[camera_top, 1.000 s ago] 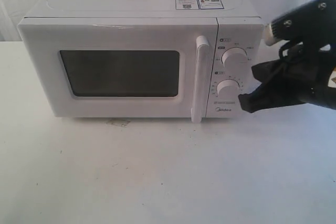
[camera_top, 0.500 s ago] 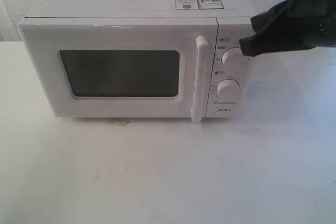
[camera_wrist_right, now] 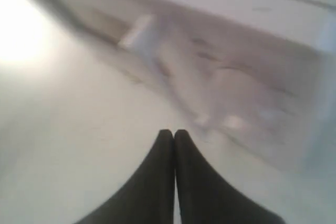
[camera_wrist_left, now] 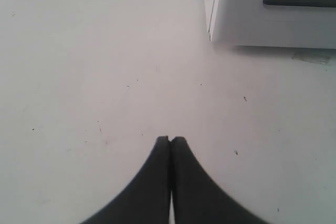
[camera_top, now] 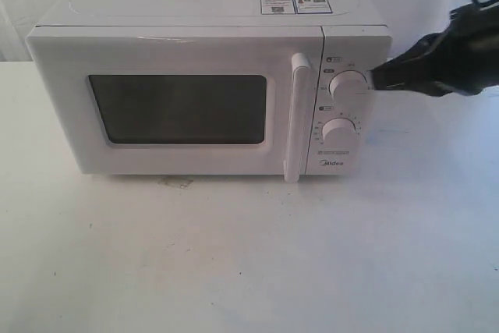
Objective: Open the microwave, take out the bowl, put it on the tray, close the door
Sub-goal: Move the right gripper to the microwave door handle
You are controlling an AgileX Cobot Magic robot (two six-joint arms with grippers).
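Note:
The white microwave stands at the back of the white table, its door closed, with a dark window and a vertical bar handle. My right gripper is shut and empty, its black tip level with the upper knob just off the microwave's right edge. In the right wrist view my right gripper shows pressed-together fingers against a blurred background. My left gripper is shut and empty above bare table, a microwave corner ahead of it. The bowl is hidden. No tray shows.
The white table spreads in front of the microwave, with a small stain near the microwave's base. A white wall stands behind. The lower knob sits below the upper one.
My right gripper has risen from beside the lower knob to the upper knob's height, then drawn back a little to the right. The door stays closed.

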